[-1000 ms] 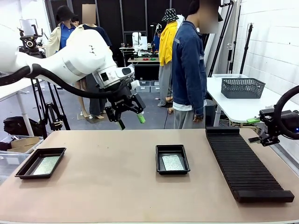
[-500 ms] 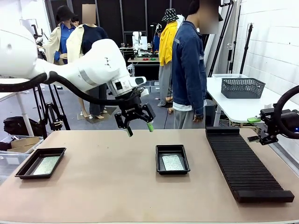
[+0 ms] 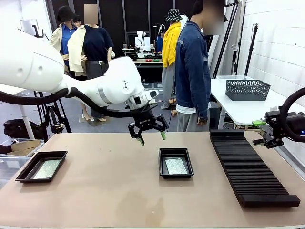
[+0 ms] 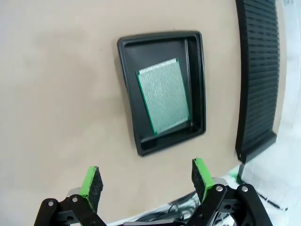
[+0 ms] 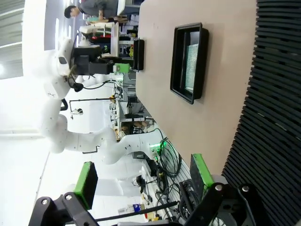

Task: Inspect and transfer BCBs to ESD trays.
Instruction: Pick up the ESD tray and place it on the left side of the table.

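Two black ESD trays lie on the tan table. The one at the left holds a speckled green BCB. The one in the middle holds another BCB. My left gripper hangs open in the air just beyond and left of the middle tray, with nothing between its fingers. In the left wrist view the gripper looks down on that tray and its BCB. My right gripper stands open and empty at the table's right edge, beside the rack's far end.
A long black ribbed rack lies along the right side of the table. A grey mesh basket stands on a white side table beyond it. A person in a denim jacket stands at the far side.
My left arm has swung to the right and a little lower, from left of centre to near the middle tray, with its gripper still open. The right arm has not moved.
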Motion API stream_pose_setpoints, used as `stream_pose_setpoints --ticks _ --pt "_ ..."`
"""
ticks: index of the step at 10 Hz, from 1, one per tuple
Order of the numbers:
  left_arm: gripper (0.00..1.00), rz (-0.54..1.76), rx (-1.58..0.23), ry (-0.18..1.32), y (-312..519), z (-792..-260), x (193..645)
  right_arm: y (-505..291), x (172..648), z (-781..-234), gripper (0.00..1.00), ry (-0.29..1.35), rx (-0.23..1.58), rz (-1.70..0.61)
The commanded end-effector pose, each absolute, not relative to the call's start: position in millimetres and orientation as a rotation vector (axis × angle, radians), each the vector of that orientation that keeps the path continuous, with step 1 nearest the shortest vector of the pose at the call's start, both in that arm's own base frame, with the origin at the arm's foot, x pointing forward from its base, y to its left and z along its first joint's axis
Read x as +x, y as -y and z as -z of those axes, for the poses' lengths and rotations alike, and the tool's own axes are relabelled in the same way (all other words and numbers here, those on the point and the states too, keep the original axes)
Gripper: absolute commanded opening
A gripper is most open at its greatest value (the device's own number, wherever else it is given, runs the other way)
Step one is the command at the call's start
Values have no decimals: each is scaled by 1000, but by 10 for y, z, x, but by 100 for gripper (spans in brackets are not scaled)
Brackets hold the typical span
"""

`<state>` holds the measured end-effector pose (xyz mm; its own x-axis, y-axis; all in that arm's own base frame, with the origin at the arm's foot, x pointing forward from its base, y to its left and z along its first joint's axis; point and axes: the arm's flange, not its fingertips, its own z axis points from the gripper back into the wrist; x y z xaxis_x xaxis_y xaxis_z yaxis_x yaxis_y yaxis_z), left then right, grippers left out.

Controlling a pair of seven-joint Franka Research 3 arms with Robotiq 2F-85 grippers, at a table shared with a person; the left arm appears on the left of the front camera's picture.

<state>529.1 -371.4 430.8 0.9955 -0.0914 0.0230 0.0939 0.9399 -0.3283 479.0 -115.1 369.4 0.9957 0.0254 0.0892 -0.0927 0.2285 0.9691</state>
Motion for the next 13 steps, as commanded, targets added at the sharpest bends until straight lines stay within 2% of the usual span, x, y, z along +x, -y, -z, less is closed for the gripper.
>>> stream_pose_setpoints --ticks 1,5,13 --pt "100 14 -299 70 3848 -4224 5330 1154 4782 -3696 100 56 1333 -68" --pt "100 -68 -283 74 3985 -3894 5385 1154 4782 -3696 100 56 1333 -68" --pt "100 -91 -228 53 4122 -3297 5396 1154 4782 -3696 100 56 1333 -68"
